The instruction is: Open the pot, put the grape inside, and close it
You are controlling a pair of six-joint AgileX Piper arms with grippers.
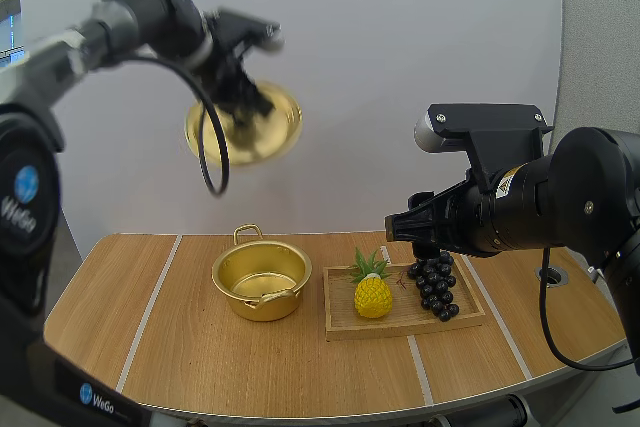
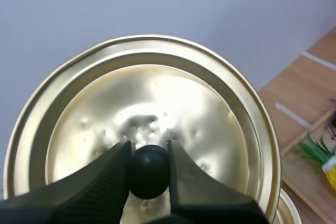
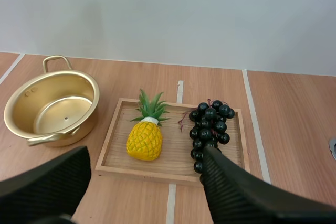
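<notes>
Grape bunch (image 3: 210, 124): 1, dark, on wooden tray (image 3: 173, 153) beside pineapple (image 3: 144, 142). Probably light, floppy, berries slick; take at stem end. Right gripper (image 3: 146, 151): spread apart above it. Left gripper (image 2: 148, 156): clamped on knob (image 2: 148, 174) of lid (image 2: 157, 93), aloft. Pot (image 1: 262, 307): open, on bench (image 1: 200, 367).

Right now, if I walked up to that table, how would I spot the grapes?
Start at the wooden table, then find the shallow wooden tray lying right of the open gold pot. Two fruits lie on it: the grapes are the bunch of shiny black balls on its right side, unlike the yellow pineapple with green leaves beside them.
</notes>
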